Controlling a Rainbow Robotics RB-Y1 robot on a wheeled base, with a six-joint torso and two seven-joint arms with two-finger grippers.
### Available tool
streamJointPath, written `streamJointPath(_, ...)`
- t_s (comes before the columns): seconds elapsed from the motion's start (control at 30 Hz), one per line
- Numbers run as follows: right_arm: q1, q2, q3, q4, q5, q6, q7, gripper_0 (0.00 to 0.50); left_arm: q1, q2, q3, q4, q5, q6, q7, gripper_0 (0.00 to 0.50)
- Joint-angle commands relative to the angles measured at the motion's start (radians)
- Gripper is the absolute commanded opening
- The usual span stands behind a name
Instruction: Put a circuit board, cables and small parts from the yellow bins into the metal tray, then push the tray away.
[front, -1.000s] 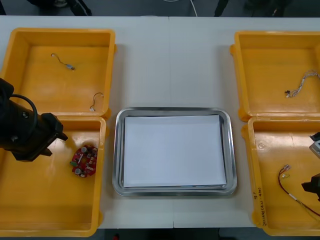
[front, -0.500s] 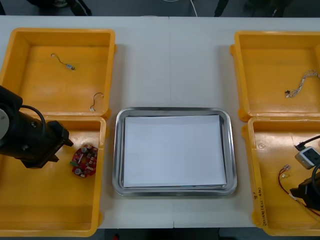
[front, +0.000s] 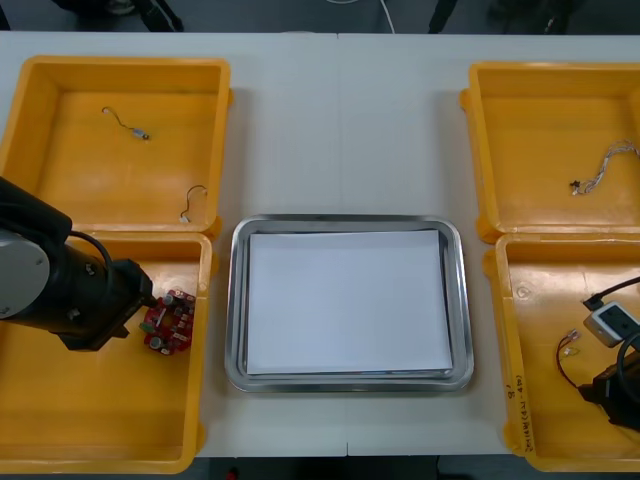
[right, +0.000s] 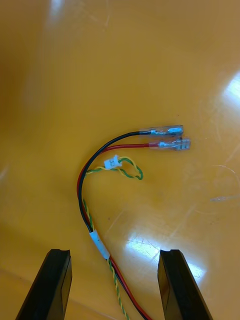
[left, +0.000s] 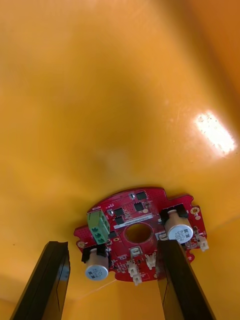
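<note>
Bins of yellow plastic (front: 215, 150) stand two at each side of the light tabletop (front: 340, 130), with a shiny metal tray lined white (front: 236, 300) between the near pair. The left end effector (front: 140, 298) is down in the near left bin (front: 60, 420), at the edge of a round red circuit board (front: 169, 321) lying flat on the bin floor. In the left wrist view its black fingers (left: 50, 280) stand apart, open, one just beside the board and the other over its rim; whether either touches it cannot be told. The right end effector (front: 615, 390) is low in the near right bin (front: 540, 290). In the right wrist view it is open as well, with a red, black and yellow cable (right: 85, 185) lying loose on the floor between and beyond the fingers, gripped by neither. The far left bin (front: 60, 150) holds two short thin cables (front: 130, 124), well apart. The far right bin (front: 540, 120) holds a twisted blue and white cable (front: 605, 165).
</note>
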Motion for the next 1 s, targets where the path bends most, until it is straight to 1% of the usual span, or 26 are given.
streamJointPath(0.03, 0.026, 0.009, 0.02, -0.006, 0.015, -0.011, 0.047, 0.5, 0.028, -0.015, -0.033, -0.004, -0.024, -0.023, 0.091, 0.5)
streamJointPath(0.57, 0.04, 0.009, 0.053, -0.006, 0.049, -0.022, 0.055, 0.5, 0.048, -0.015, -0.057, 0.002, -0.07, -0.044, 0.098, 0.5)
streamJointPath(0.83, 0.046, 0.009, 0.083, -0.006, 0.076, -0.054, 0.052, 0.5, 0.047, -0.015, -0.082, 0.029, -0.084, -0.098, 0.097, 0.5)
streamJointPath(1.0, 0.054, 0.008, 0.085, -0.006, 0.087, -0.054, 0.058, 0.5, 0.047, -0.015, -0.085, 0.031, -0.089, -0.098, 0.097, 0.5)
